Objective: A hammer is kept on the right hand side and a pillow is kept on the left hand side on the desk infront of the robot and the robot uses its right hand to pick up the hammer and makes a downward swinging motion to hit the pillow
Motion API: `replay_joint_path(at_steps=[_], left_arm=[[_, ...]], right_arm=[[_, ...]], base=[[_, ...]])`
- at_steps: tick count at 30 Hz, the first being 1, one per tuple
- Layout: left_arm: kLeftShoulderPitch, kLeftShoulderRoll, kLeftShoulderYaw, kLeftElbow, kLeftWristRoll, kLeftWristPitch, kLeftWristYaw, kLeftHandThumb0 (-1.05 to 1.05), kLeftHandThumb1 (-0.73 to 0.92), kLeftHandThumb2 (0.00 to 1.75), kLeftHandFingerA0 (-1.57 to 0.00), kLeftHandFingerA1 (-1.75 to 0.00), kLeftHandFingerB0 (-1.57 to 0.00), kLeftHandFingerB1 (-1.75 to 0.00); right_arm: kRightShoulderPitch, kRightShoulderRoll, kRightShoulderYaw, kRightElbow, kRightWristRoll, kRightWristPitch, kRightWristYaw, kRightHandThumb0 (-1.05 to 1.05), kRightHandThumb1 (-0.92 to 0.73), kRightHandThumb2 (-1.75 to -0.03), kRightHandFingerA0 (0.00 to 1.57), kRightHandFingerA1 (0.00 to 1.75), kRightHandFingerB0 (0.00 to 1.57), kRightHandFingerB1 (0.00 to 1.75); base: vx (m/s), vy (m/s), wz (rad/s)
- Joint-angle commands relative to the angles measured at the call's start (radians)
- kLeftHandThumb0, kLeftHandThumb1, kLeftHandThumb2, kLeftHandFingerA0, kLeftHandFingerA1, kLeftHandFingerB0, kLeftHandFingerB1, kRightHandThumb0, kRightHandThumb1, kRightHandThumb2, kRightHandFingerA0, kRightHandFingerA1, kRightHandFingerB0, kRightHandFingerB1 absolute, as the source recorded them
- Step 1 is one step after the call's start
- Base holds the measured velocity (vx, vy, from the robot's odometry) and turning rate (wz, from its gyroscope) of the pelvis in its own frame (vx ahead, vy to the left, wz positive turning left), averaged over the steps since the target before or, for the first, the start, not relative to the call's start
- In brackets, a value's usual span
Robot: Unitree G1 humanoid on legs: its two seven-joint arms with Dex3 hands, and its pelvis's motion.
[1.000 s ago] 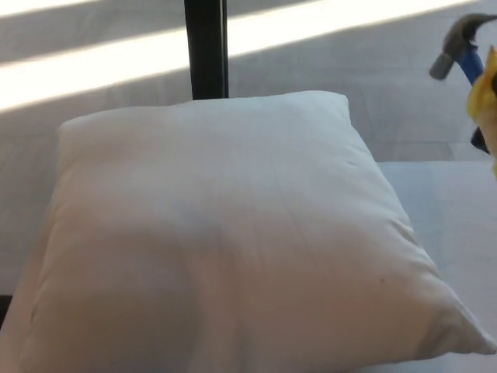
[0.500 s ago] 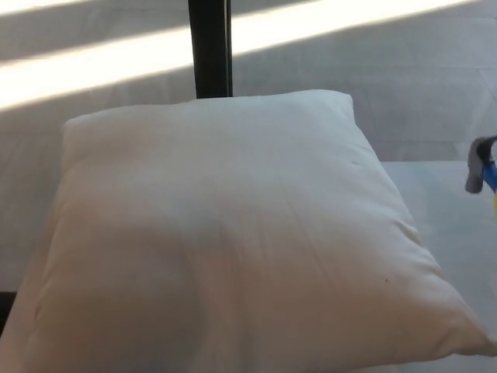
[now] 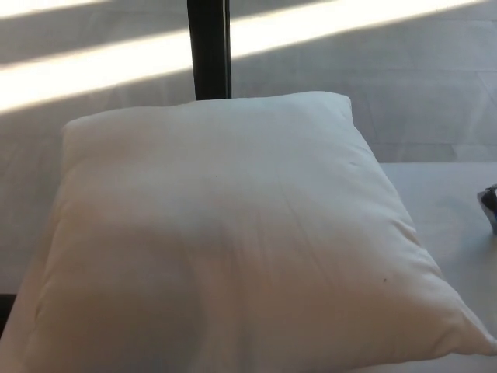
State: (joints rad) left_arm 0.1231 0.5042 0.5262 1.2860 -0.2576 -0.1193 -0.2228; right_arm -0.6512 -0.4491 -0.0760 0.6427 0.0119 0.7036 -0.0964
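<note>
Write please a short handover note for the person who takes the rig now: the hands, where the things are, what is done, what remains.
Hands: neither the left nor the right shows in the head view.
Pillow: lies flat on the desk, filling most of the picture.
Hammer: only a grey sliver at the right edge, probably its head; the handle is out of frame.
Done: cannot tell from this picture.
Left: confirm the hammer strikes the pillow.

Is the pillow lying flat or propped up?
Lying flat. The pillow rests broad face up on the desk, all visible corners down and its top plump, with no dent showing.
</note>
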Motion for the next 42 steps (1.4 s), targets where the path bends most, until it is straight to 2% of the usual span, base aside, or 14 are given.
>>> replay_joint_path(at_steps=[1, 7, 9, 10, 16, 17, 19, 20, 23, 30, 31, 33, 35, 42], left_arm=[[0.018, 0.021, 0.002, -0.001, -0.003, -0.003, 0.001, -0.74, 0.82, 0.65, -0.76, -0.54, -0.66, -0.48], [0.016, 0.025, 0.003, 0.002, -0.006, 0.007, -0.003, -0.73, 0.82, 0.65, -0.74, -0.53, -0.64, -0.47], [0.018, 0.022, 0.016, -0.005, -0.021, 0.011, -0.006, -0.72, 0.81, 0.64, -0.77, -0.56, -0.67, -0.49], [0.019, 0.022, 0.006, -0.006, -0.01, 0.011, -0.002, -0.72, 0.83, 0.65, -0.75, -0.55, -0.65, -0.47], [0.02, 0.018, 0.015, 0.002, -0.017, -0.001, -0.009, -0.73, 0.82, 0.65, -0.77, -0.55, -0.64, -0.48], [0.017, 0.018, 0.013, 0.003, -0.016, 0.003, -0.002, -0.72, 0.81, 0.64, -0.78, -0.55, -0.66, -0.48], [0.017, 0.018, 0.013, 0.003, -0.015, 0.004, -0.001, -0.72, 0.81, 0.64, -0.78, -0.55, -0.66, -0.48], [0.019, 0.017, 0.01, 0.0, -0.012, 0.001, 0.003, -0.73, 0.81, 0.65, -0.78, -0.53, -0.66, -0.47], [0.017, 0.015, 0.012, 0.006, -0.012, -0.004, 0.006, -0.73, 0.81, 0.65, -0.79, -0.53, -0.67, -0.48], [0.019, 0.016, 0.017, -0.003, -0.017, 0.005, 0.0, -0.79, 0.65, 0.85, -0.74, -0.61, -0.63, -0.55], [0.018, 0.016, 0.018, -0.001, -0.017, 0.004, 0.001, -0.74, 0.81, 0.65, -0.76, -0.55, -0.65, -0.49], [0.018, 0.016, 0.014, 0.001, -0.011, 0.002, 0.001, -0.72, 0.82, 0.65, -0.75, -0.54, -0.64, -0.47], [0.018, 0.017, 0.013, 0.001, -0.009, 0.002, 0.005, -0.72, 0.82, 0.65, -0.75, -0.53, -0.65, -0.47], [0.017, 0.017, 0.016, 0.001, -0.011, 0.006, 0.01, -0.73, 0.81, 0.64, -0.77, -0.53, -0.67, -0.48]], right_arm=[[0.195, -0.184, 0.362, -0.033, -0.493, -0.703, -0.37, -0.22, -0.59, -0.86, 0.92, 1.75, 0.85, 1.23], [0.259, -0.157, 0.455, -0.043, -0.498, -0.688, -0.332, -0.28, -0.56, -0.92, 1.02, 1.7, 0.83, 1.32], [0.284, -0.146, 0.489, -0.007, -0.498, -0.754, -0.334, -0.23, -0.62, -0.86, 0.94, 1.65, 0.84, 1.2], [0.297, -0.139, 0.501, 0.0, -0.485, -0.756, -0.302, -0.24, -0.66, -0.73, 0.94, 1.55, 0.84, 0.73], [0.318, -0.138, 0.526, 0.013, -0.408, -0.758, -0.12, -0.39, -0.71, -0.6, 0.82, 1.09, 0.37, 0.4], [0.316, -0.147, 0.544, -0.003, -0.397, -0.693, -0.034, -0.53, -0.75, -0.62, 0.55, 0.82, 0.17, 0.34], [0.315, -0.151, 0.552, -0.001, -0.393, -0.691, -0.028, -0.53, -0.75, -0.62, 0.55, 0.82, 0.17, 0.34], [0.314, -0.152, 0.553, -0.015, -0.371, -0.627, 0.027, -0.72, -0.58, -0.93, 0.11, 0.55, 0.05, 0.29], [0.32, -0.162, 0.531, -0.038, -0.31, -0.572, 0.1, -0.9, -0.65, -0.99, 0.0, 0.19, 0.01, 0.1], [0.322, -0.197, 0.512, -0.06, -0.292, -0.539, 0.115, -1.05, -0.7, -1.08, 0.0, 0.21, 0.0, 0.01], [0.32, -0.2, 0.501, -0.065, -0.283, -0.536, 0.123, -1.05, -0.69, -1.11, 0.0, 0.24, 0.0, 0.03], [0.328, -0.205, 0.429, -0.1, -0.223, -0.497, 0.152, -1.04, -0.86, -0.66, 0.0, 0.0, 0.0, 0.0], [0.337, -0.201, 0.383, -0.116, -0.199, -0.492, 0.161, -1.01, -0.85, -0.66, 0.0, 0.0, 0.0, 0.0], [0.38, -0.188, 0.049, -0.173, -0.027, -0.474, 0.172, -1.05, -0.67, -1.08, 0.0, 0.15, 0.0, 0.03]], base=[[0.0, 0.0, 0.0], [0.0, 0.0, 0.0], [0.0, 0.0, 0.0], [0.0, 0.0, 0.0], [0.0, 0.0, 0.0], [0.0, 0.0, 0.0], [0.0, 0.0, 0.0], [0.0, 0.0, 0.0], [0.0, 0.0, 0.0], [0.0, 0.0, 0.0], [0.0, 0.0, 0.0], [0.0, 0.0, 0.0], [0.0, 0.0, 0.0], [0.0, 0.0, 0.0]])
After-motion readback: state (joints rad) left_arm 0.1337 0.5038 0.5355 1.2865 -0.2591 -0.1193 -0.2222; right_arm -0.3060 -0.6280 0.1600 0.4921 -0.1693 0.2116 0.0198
